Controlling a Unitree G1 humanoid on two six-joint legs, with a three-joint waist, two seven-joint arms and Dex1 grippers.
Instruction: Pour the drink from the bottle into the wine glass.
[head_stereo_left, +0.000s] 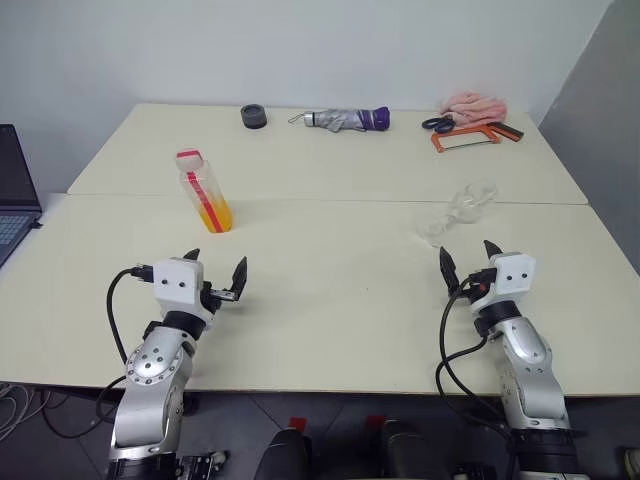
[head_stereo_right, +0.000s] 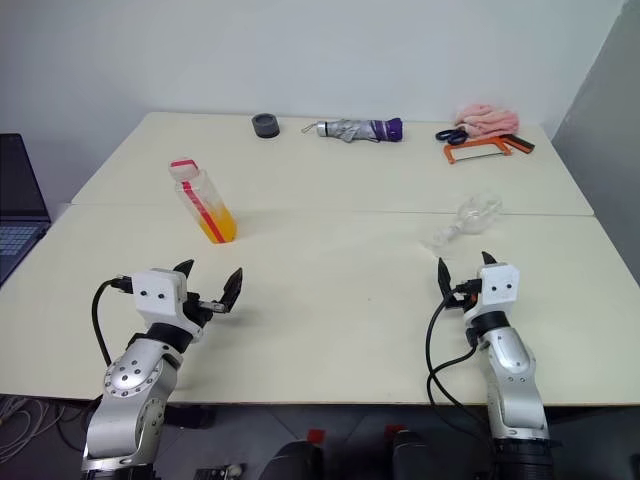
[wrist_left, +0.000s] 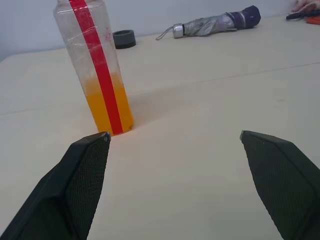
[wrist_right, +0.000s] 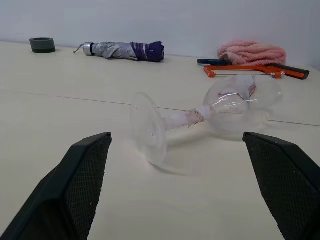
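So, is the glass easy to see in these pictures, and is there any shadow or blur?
In the left eye view the glass lies on its side, nearly lost against the pale table; in the right wrist view it is sharp, with a soft shadow beneath; in the left wrist view the bottle is sharp, while the near fingers look slightly soft.

Far table edge: tape roll (head_stereo_left: 254, 117), folded umbrella (head_stereo_left: 345, 120), scissors (head_stereo_left: 437, 124), orange hacksaw (head_stereo_left: 468, 138), pink cloth (head_stereo_left: 475, 105).

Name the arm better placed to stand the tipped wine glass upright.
Right: the right gripper is open just short of the wine glass lying on its side; the left gripper faces the bottle.
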